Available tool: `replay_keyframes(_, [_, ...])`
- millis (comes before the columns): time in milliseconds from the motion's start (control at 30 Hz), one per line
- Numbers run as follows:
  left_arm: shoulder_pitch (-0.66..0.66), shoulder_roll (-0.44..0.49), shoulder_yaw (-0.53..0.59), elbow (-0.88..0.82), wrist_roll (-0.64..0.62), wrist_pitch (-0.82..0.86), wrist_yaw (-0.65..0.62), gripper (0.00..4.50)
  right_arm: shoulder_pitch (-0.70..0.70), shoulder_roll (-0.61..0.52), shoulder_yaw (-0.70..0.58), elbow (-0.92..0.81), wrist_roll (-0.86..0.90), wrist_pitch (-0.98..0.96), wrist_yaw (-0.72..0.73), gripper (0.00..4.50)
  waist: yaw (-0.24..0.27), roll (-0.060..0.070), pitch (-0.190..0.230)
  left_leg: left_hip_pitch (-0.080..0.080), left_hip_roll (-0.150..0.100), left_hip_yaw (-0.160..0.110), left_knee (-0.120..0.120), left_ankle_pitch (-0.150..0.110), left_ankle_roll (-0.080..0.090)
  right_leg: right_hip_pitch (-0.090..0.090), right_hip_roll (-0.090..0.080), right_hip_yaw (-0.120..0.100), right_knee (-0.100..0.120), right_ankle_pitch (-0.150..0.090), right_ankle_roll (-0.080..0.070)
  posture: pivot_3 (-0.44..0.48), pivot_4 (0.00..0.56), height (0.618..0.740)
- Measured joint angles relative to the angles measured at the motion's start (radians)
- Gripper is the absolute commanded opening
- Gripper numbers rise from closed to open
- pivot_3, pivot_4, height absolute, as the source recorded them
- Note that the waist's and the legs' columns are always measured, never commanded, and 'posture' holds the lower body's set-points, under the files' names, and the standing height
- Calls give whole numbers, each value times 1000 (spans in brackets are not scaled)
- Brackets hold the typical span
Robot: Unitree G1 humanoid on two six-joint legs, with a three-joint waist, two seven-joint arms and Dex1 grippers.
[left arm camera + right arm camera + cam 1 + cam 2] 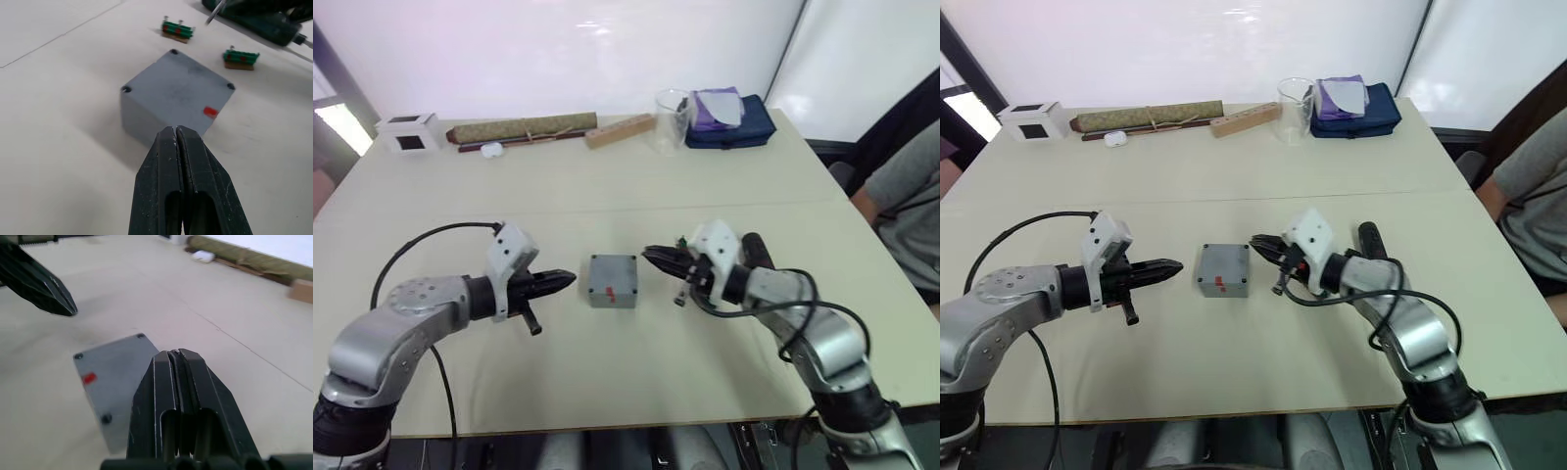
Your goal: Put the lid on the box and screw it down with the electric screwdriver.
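Since the lid [613,276] already sits flush on the box [612,294], corner holes showing in the left wrist view and a small red mark on its top face, the job looks to be at the fastening stage. Left gripper [563,282] hangs just at the box's 9 o'clock side, fingers pressed fully together on nothing, arm reaching in low and near level with the table [607,186], elbow bent out toward the robot's left. Box is at table centre, between the two grippers, apart from both. Right gripper [656,258] points in from the box's 3 o'clock side, tips near the box edge; jaws are closed on a small screw at the tips. Forearm lies low, wrist angled toward the box. Electric screwdriver [1367,241] lies on the table at 3 o'clock of the box, behind the right wrist, ungripped. Two small green pieces [178,29] with metal pins sit on the table beyond the box in the left wrist view; can't tell what they are. Judged next: right gripper must bring its screw to a corner hole of the lid and let it go there, while the left steadies the box. Screws aren't discernible in the holes.
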Motion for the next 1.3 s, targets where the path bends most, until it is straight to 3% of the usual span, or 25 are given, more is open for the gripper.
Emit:
replay_keyframes(533, [-7, -22, 37, -76, -132, 54, 106, 0, -37, 8, 27, 58, -28, 0, 20, 28, 6, 0, 0, -2, -1, 0, 1, 0, 0, -2, -1, 0, 0, 0, 0, 0, 150, 740])
replay_keyframes(1300, [-51, -13, 4, -77, -152, 65, 109, 0, -19, 7, 12, 79, -69, -2, 3, 28, 5, 0, 0, -2, -1, 1, 1, 0, 0, -2, -1, 0, 0, 0, 0, 0, 150, 740])
